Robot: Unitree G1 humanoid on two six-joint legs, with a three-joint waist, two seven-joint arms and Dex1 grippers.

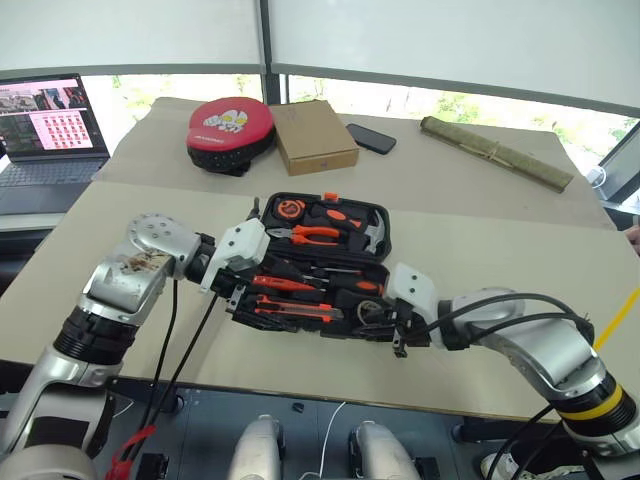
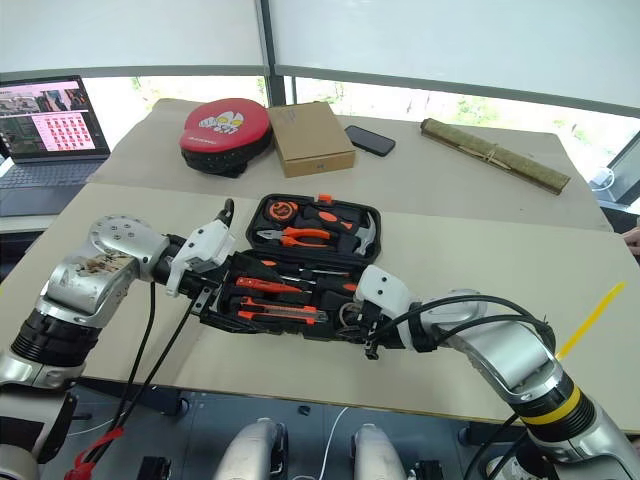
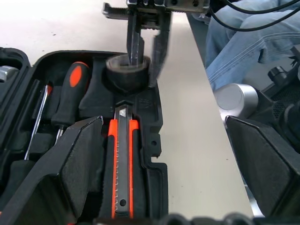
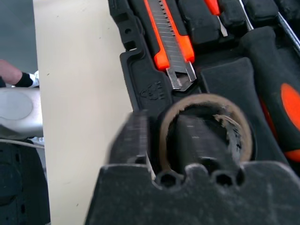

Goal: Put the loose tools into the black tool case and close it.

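The black tool case lies open on the table. Its far half holds pliers, a hammer and a tape measure. In the near half lie a black-and-orange screwdriver and the utility knife. The grey tape roll sits in its round slot at the case's right near corner. My right gripper straddles the roll's wall, one finger inside the ring and the other outside with a thin gap to it. My left gripper stands wide open over the knife's end at the case's left, holding nothing.
Behind the case are a red-and-black round pad, a cardboard box, a phone and a rolled mat. A laptop stands at the far left. The table's front edge runs just below the case.
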